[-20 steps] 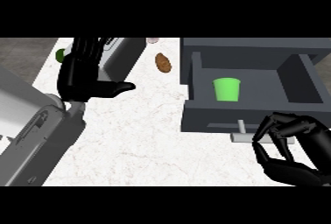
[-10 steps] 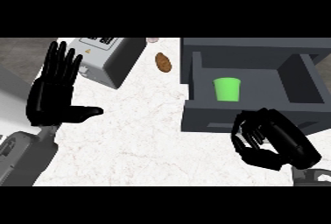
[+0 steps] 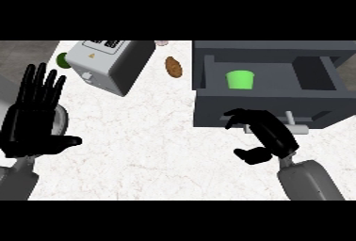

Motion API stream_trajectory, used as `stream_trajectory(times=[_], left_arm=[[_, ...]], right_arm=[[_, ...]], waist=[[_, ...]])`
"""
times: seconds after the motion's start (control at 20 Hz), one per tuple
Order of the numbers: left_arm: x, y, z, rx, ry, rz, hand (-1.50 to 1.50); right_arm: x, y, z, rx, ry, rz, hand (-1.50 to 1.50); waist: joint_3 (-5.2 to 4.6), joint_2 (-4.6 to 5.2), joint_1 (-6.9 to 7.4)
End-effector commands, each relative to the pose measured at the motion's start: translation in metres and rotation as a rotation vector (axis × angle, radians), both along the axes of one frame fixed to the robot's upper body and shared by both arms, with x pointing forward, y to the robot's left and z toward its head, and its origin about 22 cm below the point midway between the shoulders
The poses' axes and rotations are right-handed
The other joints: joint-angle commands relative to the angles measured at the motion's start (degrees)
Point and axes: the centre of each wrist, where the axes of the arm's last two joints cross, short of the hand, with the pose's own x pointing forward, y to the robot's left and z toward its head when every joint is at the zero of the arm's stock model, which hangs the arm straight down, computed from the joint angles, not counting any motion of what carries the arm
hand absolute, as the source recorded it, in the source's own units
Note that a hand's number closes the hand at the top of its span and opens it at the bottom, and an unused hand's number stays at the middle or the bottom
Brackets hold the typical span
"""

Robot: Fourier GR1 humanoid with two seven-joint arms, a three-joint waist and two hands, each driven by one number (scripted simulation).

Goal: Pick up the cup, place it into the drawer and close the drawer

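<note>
The counter (image 3: 139,155) is white stone with thin grey veins, and it fills most of the view; a strip of grey floor (image 3: 28,49) shows at the far left; nearest, the right hand (image 3: 268,136) comes up from the bottom on a grey forearm; its fingers are curled, with the tips at the front of the drawer (image 3: 268,106), just by the small pale handle (image 3: 295,126); I cannot tell if the fingers hold the handle or only touch the front; the thumb sticks out to the left, over the counter; the left hand (image 3: 31,124) rests at the left edge with its fingers straight and spread, holding nothing; its forearm is cut off by the edge; a bit further back, the drawer is dark grey and pulled open; the cup (image 3: 240,79) is bright green and sits inside the drawer, in the left part; it stands upright, its long way running up and down, with the mouth facing up; a grey toaster (image 3: 111,61) lies tilted at the far left; a small green thing (image 3: 62,60) peeks out from behind it, mostly hidden; a brown oval thing (image 3: 173,67) lies between the toaster and the drawer; I cannot tell what it is; a small pale thing (image 3: 161,43) at the far edge is cut off.
</note>
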Motion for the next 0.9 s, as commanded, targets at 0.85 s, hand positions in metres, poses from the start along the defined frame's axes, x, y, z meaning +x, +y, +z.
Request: stream_trajectory(times=[0.85], left_arm=[[-0.017, 0.033, -0.012, -0.036, -0.009, -0.041, -1.50]], right_arm=[[0.127, -0.014, -0.008, 0.011, 0.129, -0.042, -1.50]], waist=[[0.08, 0.72, 1.51]])
